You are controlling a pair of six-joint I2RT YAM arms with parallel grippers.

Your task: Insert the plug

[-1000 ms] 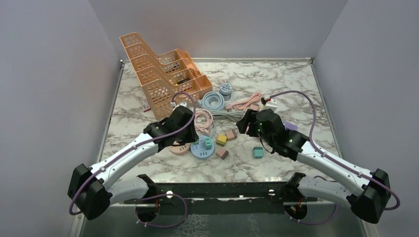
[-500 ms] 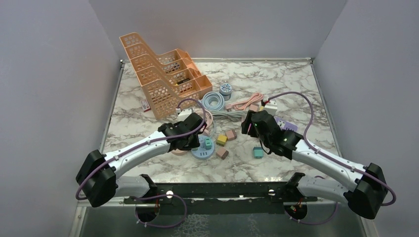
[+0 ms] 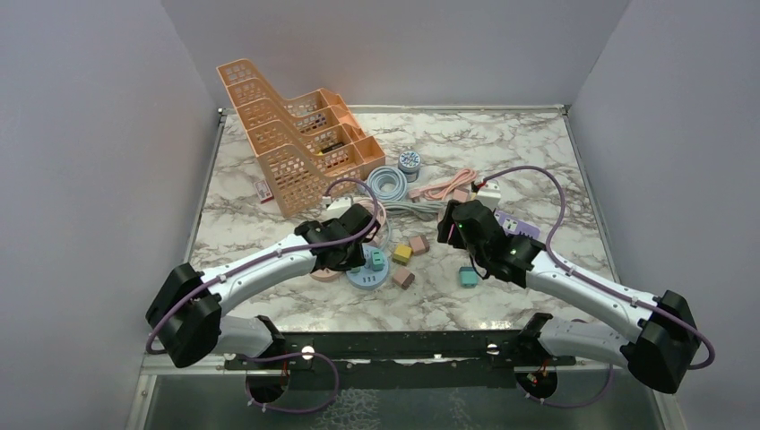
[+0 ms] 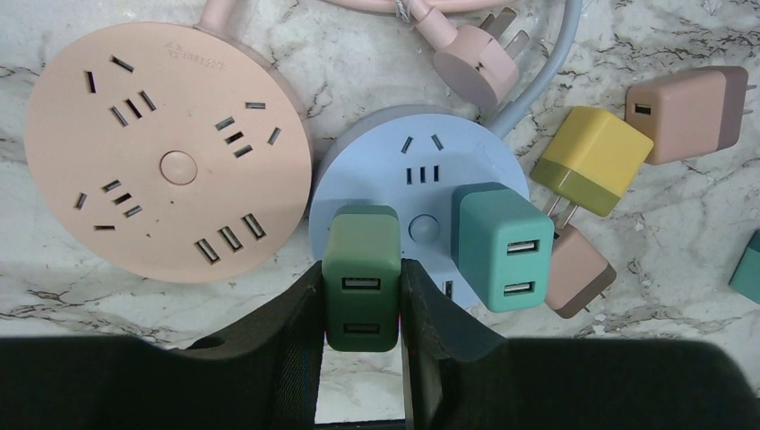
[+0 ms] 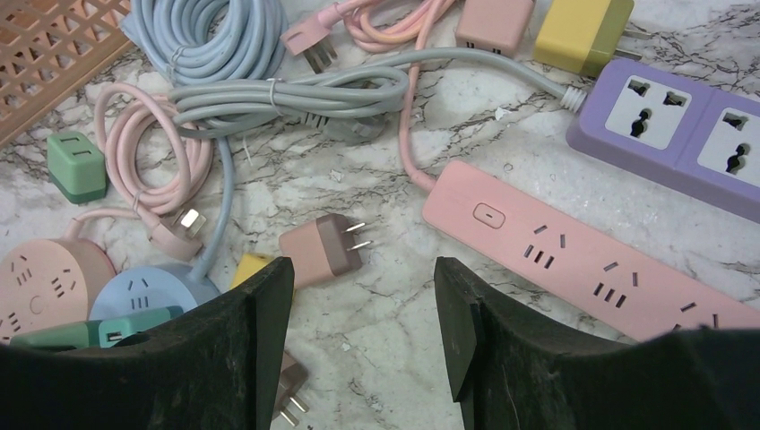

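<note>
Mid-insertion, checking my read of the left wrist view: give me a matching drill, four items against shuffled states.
1 dark green USB charger
2 teal USB charger
3 yellow charger
4 pink round power strip

A loose on the marble table
B held in the left gripper
C on the blue round power strip, ungripped
D no plug in it

Pairs: 1-B, 2-C, 3-A, 4-D

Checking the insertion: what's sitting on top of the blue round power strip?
On the blue strip: a dark green adapter, clamped in the left gripper, and a teal adapter beside it. Prongs and the sockets beneath are covered, so seating can't be confirmed.
</note>
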